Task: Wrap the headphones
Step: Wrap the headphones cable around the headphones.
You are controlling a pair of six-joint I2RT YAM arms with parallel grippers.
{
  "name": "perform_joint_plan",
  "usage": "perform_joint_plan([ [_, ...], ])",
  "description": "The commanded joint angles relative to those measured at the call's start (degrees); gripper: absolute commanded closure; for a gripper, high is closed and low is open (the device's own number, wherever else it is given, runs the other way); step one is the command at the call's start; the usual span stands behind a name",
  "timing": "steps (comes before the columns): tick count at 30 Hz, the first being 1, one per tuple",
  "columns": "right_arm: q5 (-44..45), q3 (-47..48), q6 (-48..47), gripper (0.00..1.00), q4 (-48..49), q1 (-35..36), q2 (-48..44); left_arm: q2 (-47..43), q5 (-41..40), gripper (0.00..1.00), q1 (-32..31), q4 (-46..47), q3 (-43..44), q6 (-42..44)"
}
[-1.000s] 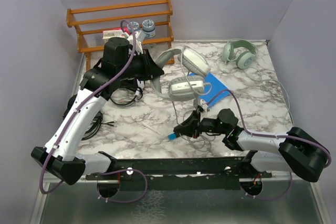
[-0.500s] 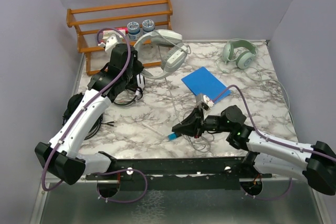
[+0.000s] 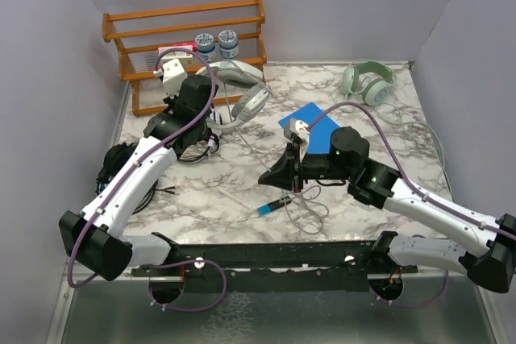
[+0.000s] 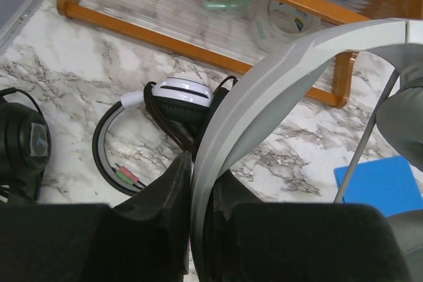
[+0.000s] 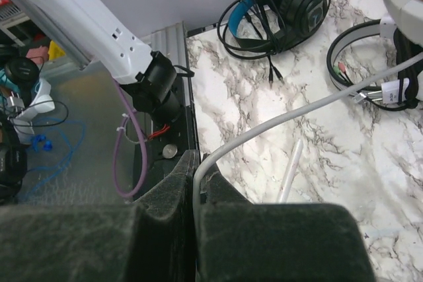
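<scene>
**Two-arm set-up, viewed from above and from both wrists.** The left hand [image 4: 198, 193] is clenched on the headband of the pale grey-white headphones [image 3: 243, 93], gripping the band near its middle. The band arches up and away from the fingers, and the pair is held in front of the wooden rack [image 3: 185, 26] with one ear cup at the right end of the arc. Whether that cup touches the marbled surface [image 3: 403, 159] cannot be told. The right hand [image 5: 198, 176], near the middle of the surface, is clenched on the thin pale cable [image 5: 301, 111], which leaves its fingers and runs up and to the right in the wrist view. The white-and-black headphones [image 4: 180, 94] lie on the surface just beyond the left hand, their dark cable looped beside them with green and pink plugs showing. The all-black headphones [image 3: 121, 173] lie at the left edge of the surface, cable coiled about them. A pale green pair [image 3: 367, 82] lies in the far right corner, well apart from both hands. A flat blue pad [image 3: 313, 117] lies behind the right hand. A blue-tipped pen [image 3: 272, 206] and a thin white stick [image 3: 230, 196] lie near the front edge. Two blue-lidded jars [image 3: 228, 39] stand on the rack.
</scene>
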Motion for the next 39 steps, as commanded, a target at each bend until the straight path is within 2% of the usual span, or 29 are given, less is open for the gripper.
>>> perform_joint_plan([
  [1, -3.83, 9.09, -4.94, 0.98, -12.26, 0.64, 1.47, -1.68, -7.01, 1.0, 0.64, 7.4, -1.54, 3.55],
  [5, -1.88, 16.85, -7.65, 0.98, -18.46, 0.64, 3.89, -1.9, -0.07, 1.0, 0.43, 12.41, -5.1, 14.39],
  [8, 4.71, 21.99, -10.7, 0.99, -23.06, 0.64, 5.69, -3.14, 5.1, 1.0, -0.1, 16.04, -8.25, 21.79],
  [13, 18.35, 28.76, -15.91, 0.99, -30.55, 0.64, 8.91, -8.1, 19.44, 1.0, -0.8, 20.58, -14.02, 36.78],
  [18, 30.34, 34.53, -20.57, 0.99, -38.0, 0.64, 12.35, -13.08, 27.75, 1.0, -1.83, 18.56, -17.8, 52.57],
  [24, 39.76, 35.86, -23.51, 0.99, -39.71, 0.63, 13.89, -17.59, 38.25, 1.0, -2.77, 12.64, -19.83, 65.86],
  [28, 45.07, 34.95, -22.84, 0.99, -38.71, 0.6, 14.91, -18.62, 44.38, 1.0, -3.04, 9.67, -19.73, 68.09],
  [34, 52.36, 30.86, -20.36, 0.99, -35.55, 0.51, 15.9, -18.74, 52.28, 1.0, -3.14, 6.43, -18.21, 64.79],
  [37, 52.81, 27.88, -18.6, 0.87, -32.63, -0.44, 14.84, -19.05, 52.96, 1.0, -3.15, 6.09, -18.09, 62.4],
  [39, 49.34, 25.15, -18.28, 0.87, -29.9, -1.57, 13.25, -19.11, 53.14, 1.0, -3.15, 6.02, -17.8, 60.29],
])
